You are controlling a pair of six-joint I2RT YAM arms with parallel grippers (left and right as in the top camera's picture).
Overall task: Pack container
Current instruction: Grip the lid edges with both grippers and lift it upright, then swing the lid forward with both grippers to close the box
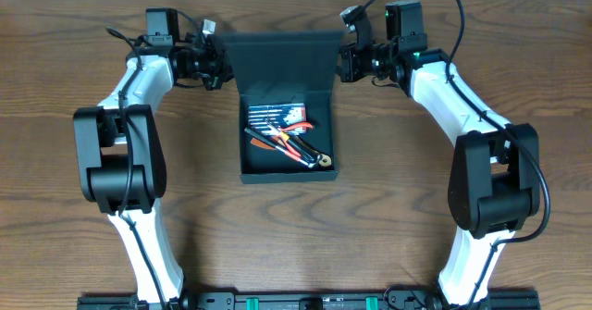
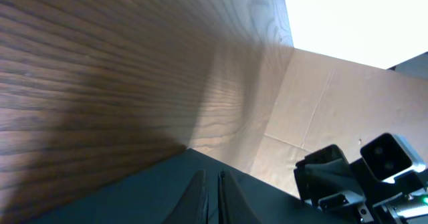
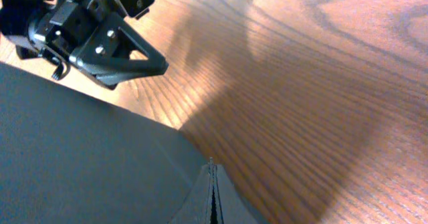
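Matte dark card makes up the container (image 1: 287,174), so it is judged light and fairly stiff, though the hinged lid (image 1: 279,58) could be creased if pulled unevenly. It is best taken by both side edges of the flap at once. The left gripper (image 2: 211,198) and right gripper (image 3: 212,192) are seen closed, each apparently nipped on a lid edge, though card between the fingers cannot be clearly made out. Between the two pincers the flap is held raised, and just nearer than them lies the open box body, with hand tools (image 1: 289,136) inside. Both arms are reached inward from the outer sides, elbows bent, over the wooden table (image 1: 74,32).
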